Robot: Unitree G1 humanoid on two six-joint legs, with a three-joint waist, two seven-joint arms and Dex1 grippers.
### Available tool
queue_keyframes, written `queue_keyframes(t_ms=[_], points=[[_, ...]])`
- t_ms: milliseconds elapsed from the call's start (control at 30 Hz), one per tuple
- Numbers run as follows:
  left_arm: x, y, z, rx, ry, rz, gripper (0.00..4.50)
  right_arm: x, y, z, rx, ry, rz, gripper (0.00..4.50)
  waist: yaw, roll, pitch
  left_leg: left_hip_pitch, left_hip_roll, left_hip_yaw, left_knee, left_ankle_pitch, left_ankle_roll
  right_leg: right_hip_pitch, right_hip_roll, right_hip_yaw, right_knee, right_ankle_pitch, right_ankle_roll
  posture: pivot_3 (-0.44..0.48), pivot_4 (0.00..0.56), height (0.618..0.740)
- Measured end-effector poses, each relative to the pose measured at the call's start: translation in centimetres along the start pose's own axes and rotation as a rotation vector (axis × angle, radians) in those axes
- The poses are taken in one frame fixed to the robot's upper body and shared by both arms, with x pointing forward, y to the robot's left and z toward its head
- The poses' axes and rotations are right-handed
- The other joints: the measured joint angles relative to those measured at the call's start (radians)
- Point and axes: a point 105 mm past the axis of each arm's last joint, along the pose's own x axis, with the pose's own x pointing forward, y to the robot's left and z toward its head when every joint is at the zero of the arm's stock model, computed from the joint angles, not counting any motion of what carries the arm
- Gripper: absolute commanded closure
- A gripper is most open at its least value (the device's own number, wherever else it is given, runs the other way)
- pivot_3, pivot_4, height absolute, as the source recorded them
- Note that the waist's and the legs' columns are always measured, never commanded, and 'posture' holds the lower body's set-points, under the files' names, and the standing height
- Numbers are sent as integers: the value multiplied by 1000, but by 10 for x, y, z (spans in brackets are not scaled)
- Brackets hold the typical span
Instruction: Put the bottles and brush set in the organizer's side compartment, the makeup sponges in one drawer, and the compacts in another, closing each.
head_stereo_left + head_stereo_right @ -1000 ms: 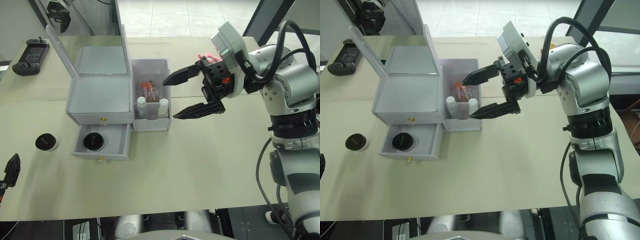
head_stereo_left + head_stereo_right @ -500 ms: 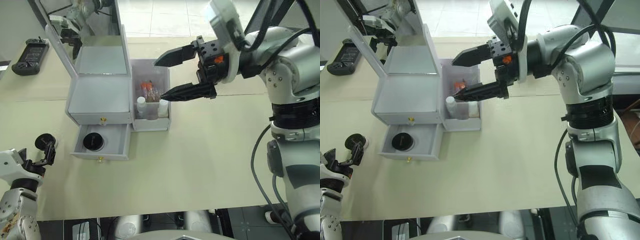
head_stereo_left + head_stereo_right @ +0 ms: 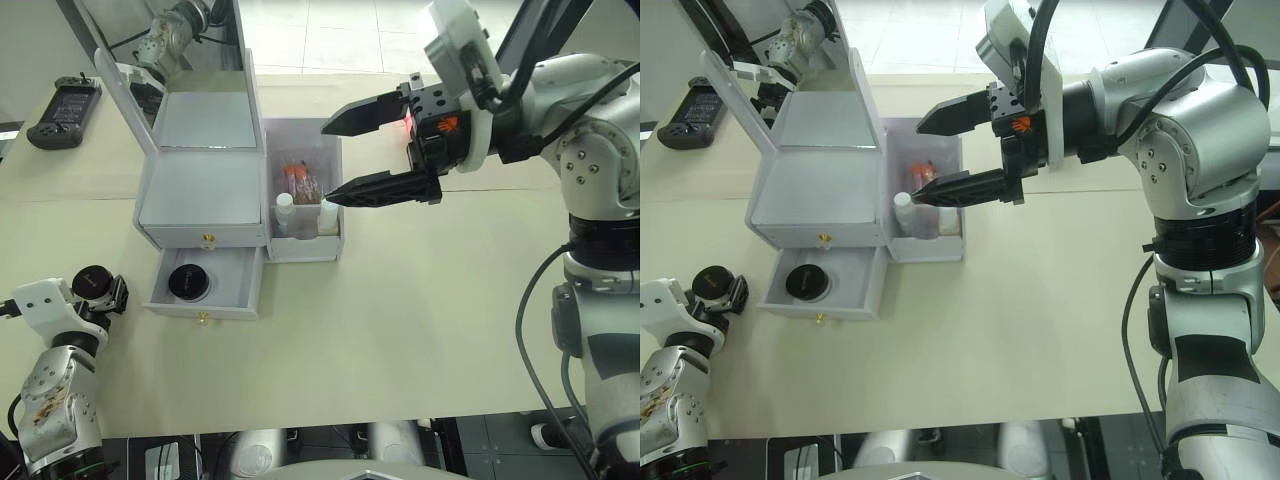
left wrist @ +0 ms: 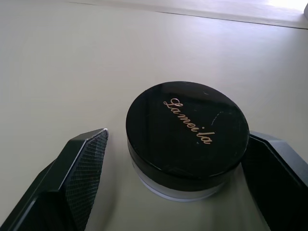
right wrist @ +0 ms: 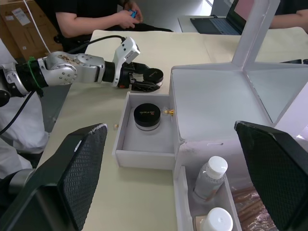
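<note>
Legible text, for your record: one item. On the black lid of the compact (image 4: 187, 132) between your left gripper's (image 4: 175, 185) fingers, you have gold cursive lettering that reads "La mei la", though the script is ornate and the spelling may differ. You will find no other readable lettering on anything else.

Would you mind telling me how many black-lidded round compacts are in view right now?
2. One black-lidded round compact sits in the open lower drawer; the other stands on the table between the open fingers of the left hand. None appears hidden.
</note>
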Motion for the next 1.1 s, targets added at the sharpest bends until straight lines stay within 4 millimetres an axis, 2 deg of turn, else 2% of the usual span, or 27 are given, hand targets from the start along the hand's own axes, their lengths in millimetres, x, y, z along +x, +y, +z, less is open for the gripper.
queue_keyframes(t_ms=[367, 533, 667, 900, 1000, 1100], points=[[6, -6, 3, -1, 16, -12, 64, 1, 2, 4, -6, -9, -20, 0, 5, 0, 0, 0, 0, 0, 0, 0, 0, 0, -1, 0, 0, 0, 0, 0, 150, 740], [-5, -15, 4, -1, 69, -51, 64, 0, 1, 4, -6, -8, -27, 0, 3, 0, 0, 0, 0, 0, 0, 0, 0, 0, -1, 1, 0, 0, 0, 0, 150, 740], [-9, -14, 10, 53, 163, -56, 64, -2, 1, 5, -5, -16, -39, 0, 2, 0, 0, 0, 0, 0, 0, 0, 0, 0, 0, 1, 0, 0, 0, 0, 150, 740], [1, -16, 24, 31, 215, -30, 64, -3, -1, 6, -1, -19, -54, 0, 2, 0, 0, 0, 0, 0, 0, 1, -1, 0, 2, 0, 0, 0, 0, 0, 150, 740], [2, -16, 23, 28, 230, -21, 64, -3, -2, 5, 3, -18, -59, 0, 1, 0, 0, -1, 0, 0, 0, 1, -1, 0, 3, 1, 0, 0, 0, 0, 150, 740], [4, -16, 23, 19, 242, -13, 588, -3, -2, 5, 3, -19, -60, 0, 1, 0, 0, -1, 0, 0, 0, 1, -2, 0, 4, 1, 0, 0, 0, 0, 150, 740]])
